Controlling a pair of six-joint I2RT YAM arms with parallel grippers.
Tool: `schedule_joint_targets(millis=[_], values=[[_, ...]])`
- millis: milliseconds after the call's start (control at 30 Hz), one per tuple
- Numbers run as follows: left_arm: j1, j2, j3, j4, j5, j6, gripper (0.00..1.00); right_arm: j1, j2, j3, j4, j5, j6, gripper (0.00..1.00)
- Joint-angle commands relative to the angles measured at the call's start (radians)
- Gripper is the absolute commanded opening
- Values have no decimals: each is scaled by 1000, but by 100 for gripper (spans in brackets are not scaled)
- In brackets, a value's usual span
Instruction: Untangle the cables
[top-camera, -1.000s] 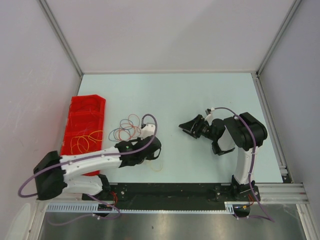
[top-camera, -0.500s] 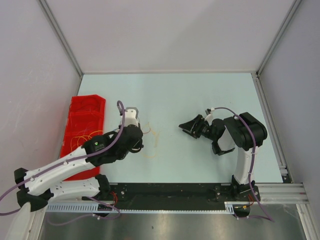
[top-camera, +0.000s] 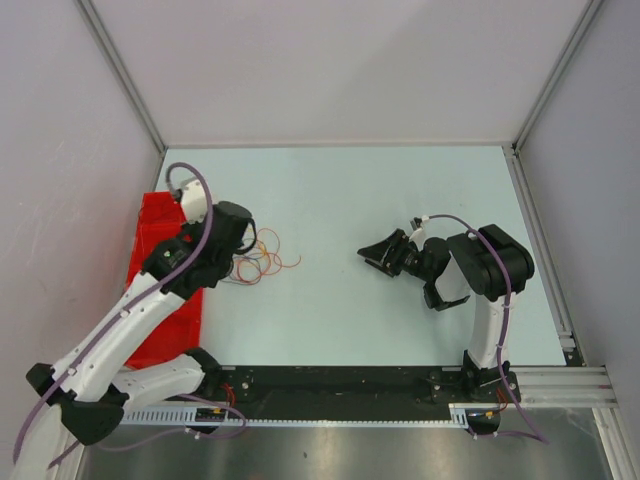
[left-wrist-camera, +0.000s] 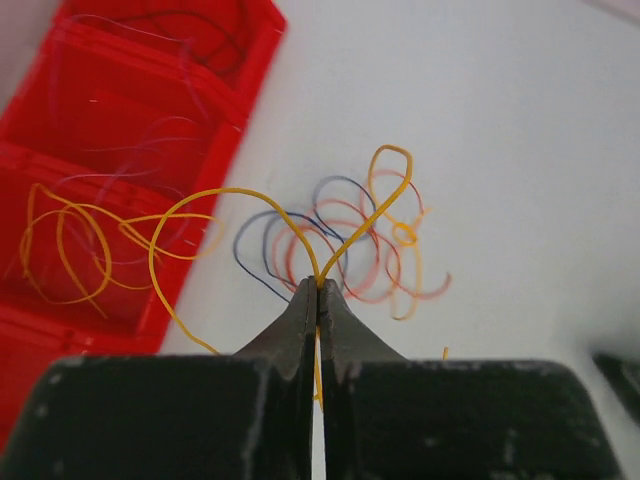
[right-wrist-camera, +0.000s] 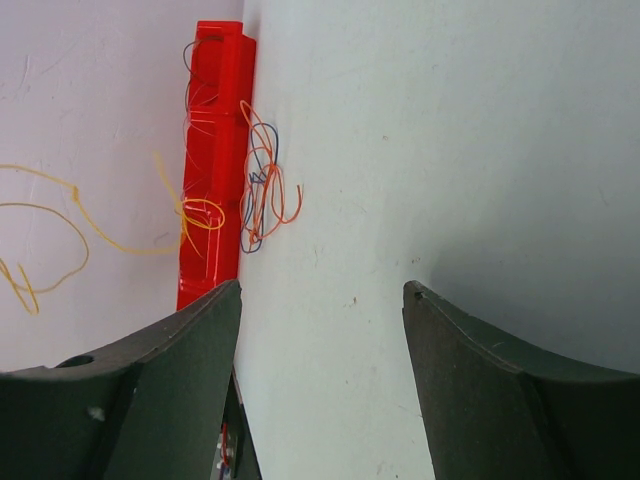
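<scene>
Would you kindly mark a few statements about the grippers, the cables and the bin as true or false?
1. The left gripper is shut on a yellow cable. True.
2. The right gripper holds a cable. False: it is open and empty, away from the cables.
3. The bin is empty. False: yellow cables lie in it.
4. A tangle lies on the table beside the bin. True.
</scene>
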Motion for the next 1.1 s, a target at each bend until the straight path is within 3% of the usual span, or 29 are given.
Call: schedule_joint_targets(millis=[0, 133, 167, 300, 467, 667, 1067], values=[[127, -9, 65, -12, -78, -31, 0, -5, 92, -43, -298, 65, -74, 72], [129, -11, 80, -44, -189, -203, 0, -3, 92, -43, -300, 65, -74, 72], [129, -5, 109, -144, -214, -360, 0, -5, 92, -43, -300, 65, -76, 72], [129, 49, 203, -428, -306, -660, 0, -5, 95, -43, -295, 64, -76, 72], [189, -15, 151, -482, -331, -800, 0, -5, 98, -45, -289, 61, -74, 72], [298, -138, 27, -482, -319, -830, 0, -6, 95, -43, -292, 55, -79, 72], [382, -479, -180, -482, -234, -753, 0, -8, 98, -43, -288, 44, -82, 72]])
